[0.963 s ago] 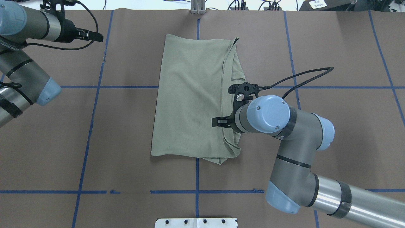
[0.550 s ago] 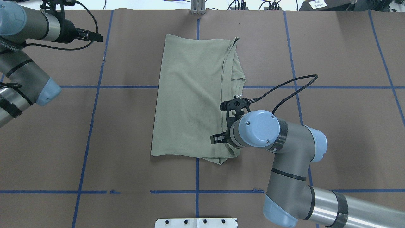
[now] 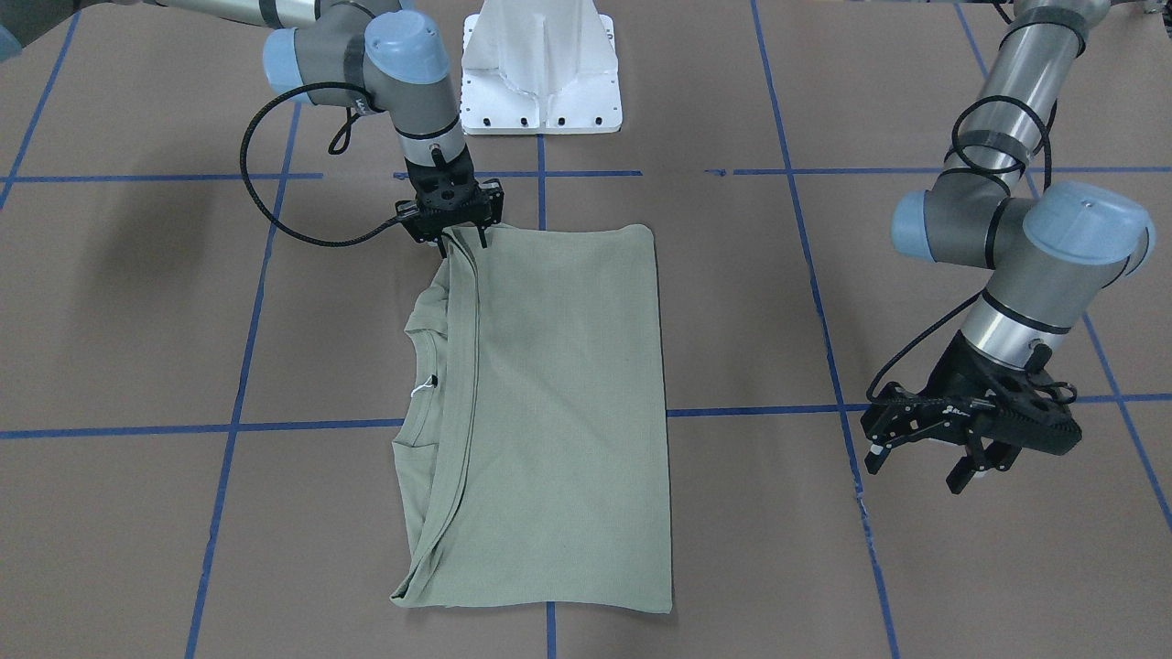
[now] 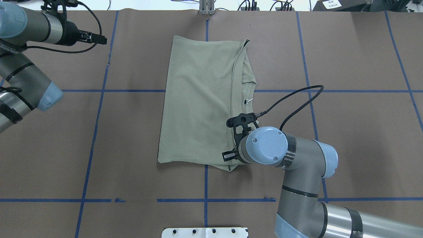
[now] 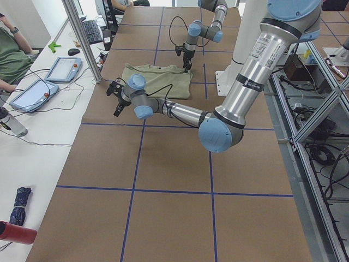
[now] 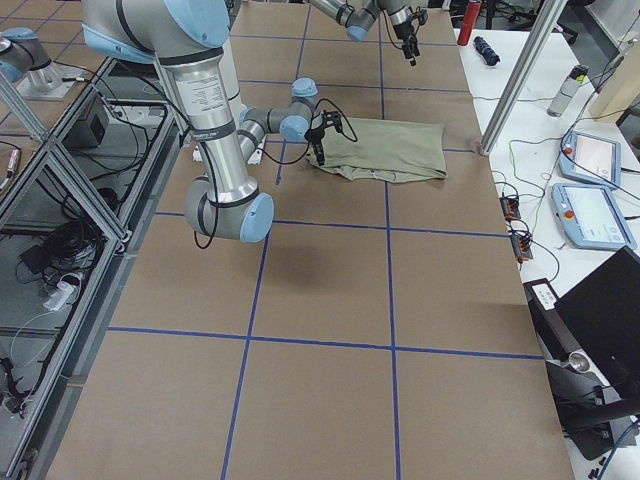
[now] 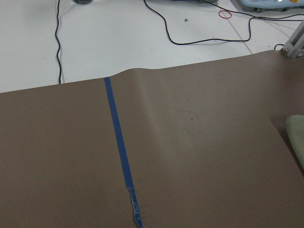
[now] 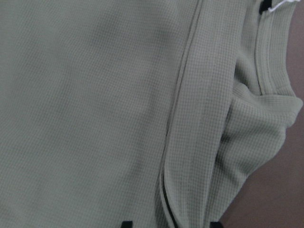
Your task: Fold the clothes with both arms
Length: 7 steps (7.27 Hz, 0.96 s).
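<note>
The sage-green shirt (image 4: 198, 99) lies folded in a long rectangle at the table's middle, its collar and white neck tag (image 4: 248, 101) showing along the right edge. My right gripper (image 4: 229, 155) is open over the shirt's near right corner; it also shows in the front view (image 3: 464, 243). In the right wrist view its two fingertips (image 8: 126, 223) straddle the folded edge of the shirt (image 8: 95, 95). My left gripper (image 3: 916, 471) is open and empty, well off to the shirt's far left (image 4: 102, 39). A corner of the shirt (image 7: 297, 137) shows in the left wrist view.
The white pedestal base (image 3: 540, 73) stands at the robot's side of the table. Blue tape lines (image 4: 96, 132) cross the brown table cover. The right arm's black cable (image 4: 297, 96) loops over the table beside the shirt. Tablets (image 5: 32, 93) and a metal post (image 5: 82, 38) stand past the far edge.
My right gripper has moved along the shirt's right edge toward the robot, from beside the collar to the near corner. The left arm has barely moved. The shirt lies as before.
</note>
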Each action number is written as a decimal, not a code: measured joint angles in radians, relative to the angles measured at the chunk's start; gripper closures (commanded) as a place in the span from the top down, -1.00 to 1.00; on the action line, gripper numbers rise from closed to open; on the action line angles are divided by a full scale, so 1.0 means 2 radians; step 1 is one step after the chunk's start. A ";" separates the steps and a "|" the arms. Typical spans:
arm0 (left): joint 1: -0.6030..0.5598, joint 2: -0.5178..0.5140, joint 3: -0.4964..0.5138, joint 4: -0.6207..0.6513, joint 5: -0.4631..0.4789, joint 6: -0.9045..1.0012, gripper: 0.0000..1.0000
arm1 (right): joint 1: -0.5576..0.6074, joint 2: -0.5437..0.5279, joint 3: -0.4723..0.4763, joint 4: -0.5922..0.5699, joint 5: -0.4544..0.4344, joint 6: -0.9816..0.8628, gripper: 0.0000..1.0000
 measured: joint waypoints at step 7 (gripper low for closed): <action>0.000 0.000 0.000 0.000 0.000 0.000 1.00 | 0.020 -0.050 0.052 -0.006 -0.008 0.029 -1.00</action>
